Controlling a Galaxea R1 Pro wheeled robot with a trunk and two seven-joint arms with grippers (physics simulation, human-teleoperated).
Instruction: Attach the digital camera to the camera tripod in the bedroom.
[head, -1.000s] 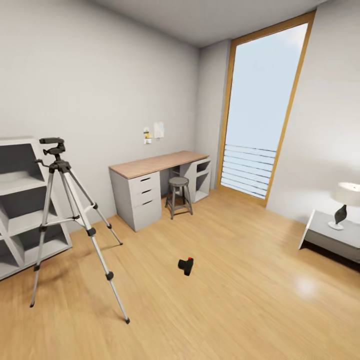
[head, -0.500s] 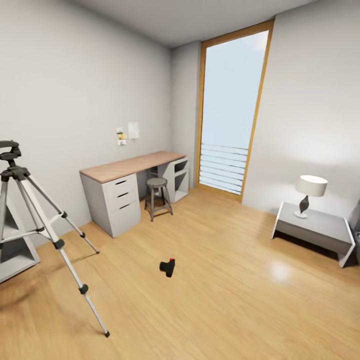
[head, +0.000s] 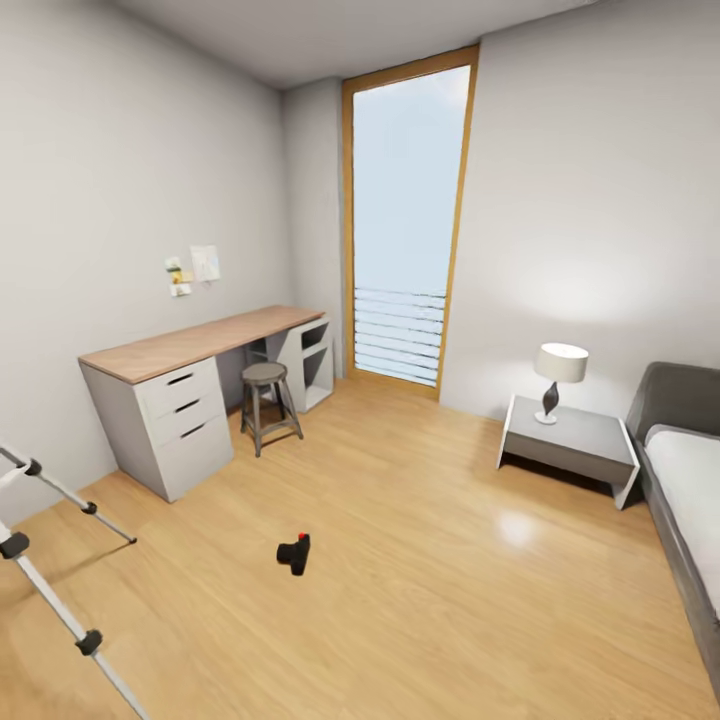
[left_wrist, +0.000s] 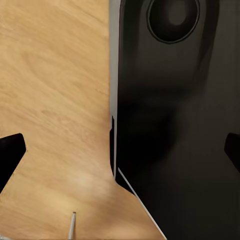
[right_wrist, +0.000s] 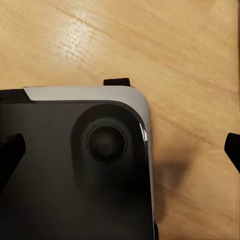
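The head camera looks from high up, forward and down across the light wood plank floor (head: 420, 560) toward the tall window (head: 405, 215) at the far wall. Both wrist cameras point steeply down, close above the robot's glossy black base (left_wrist: 175, 125) (right_wrist: 70, 170). All three views share that plank floor (left_wrist: 55, 90) (right_wrist: 180, 60).

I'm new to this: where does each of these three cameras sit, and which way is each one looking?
Head view: on the robot's head, looking forward and down into the bedroom, at the digital camera on the floor and camera tripod legs.
Left wrist view: near the left pincer, looking down at floor and the robot's dark base.
Right wrist view: near the right pincer, looking down likewise at its base.
Both wrist views share base and plank floor.
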